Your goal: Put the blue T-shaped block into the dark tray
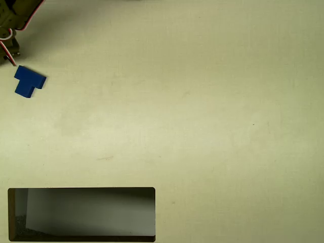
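In the overhead view the blue T-shaped block (pixel 29 82) lies flat on the pale table at the far left, its stem pointing down-left. Part of the arm reaches in from the top-left corner, and the gripper (pixel 13 54) ends just above the block's upper-left corner, very close to it or touching it. Most of the gripper is cut off by the picture's edge, so its jaws cannot be made out. The dark tray (pixel 81 189) sits at the bottom left, well below the block, with a glossy grey inside and nothing in it.
A red and white wire (pixel 6 48) runs along the arm near the left edge. The pale table top (pixel 202 111) stretches to the right of the block and the tray.
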### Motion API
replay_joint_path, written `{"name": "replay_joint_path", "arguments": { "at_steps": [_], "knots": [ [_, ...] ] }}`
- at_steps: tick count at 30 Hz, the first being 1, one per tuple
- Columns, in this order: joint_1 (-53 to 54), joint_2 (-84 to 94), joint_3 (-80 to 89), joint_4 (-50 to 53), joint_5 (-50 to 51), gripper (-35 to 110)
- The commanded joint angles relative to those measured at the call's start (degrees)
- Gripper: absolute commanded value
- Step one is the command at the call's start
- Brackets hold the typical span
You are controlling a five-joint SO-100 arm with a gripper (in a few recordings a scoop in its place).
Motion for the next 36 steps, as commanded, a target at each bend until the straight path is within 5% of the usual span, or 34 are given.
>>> {"name": "replay_joint_path", "arguments": {
  "at_steps": [1, 22, 36],
  "knots": [
    [-0.7, 0.5, 2.5, -5.3, -30.8, 0],
    [-19.1, 5.8, 24.9, -24.3, -8.3, 0],
    [-35.3, 3.3, 22.9, -29.8, 10.0, 0]
  ]
}}
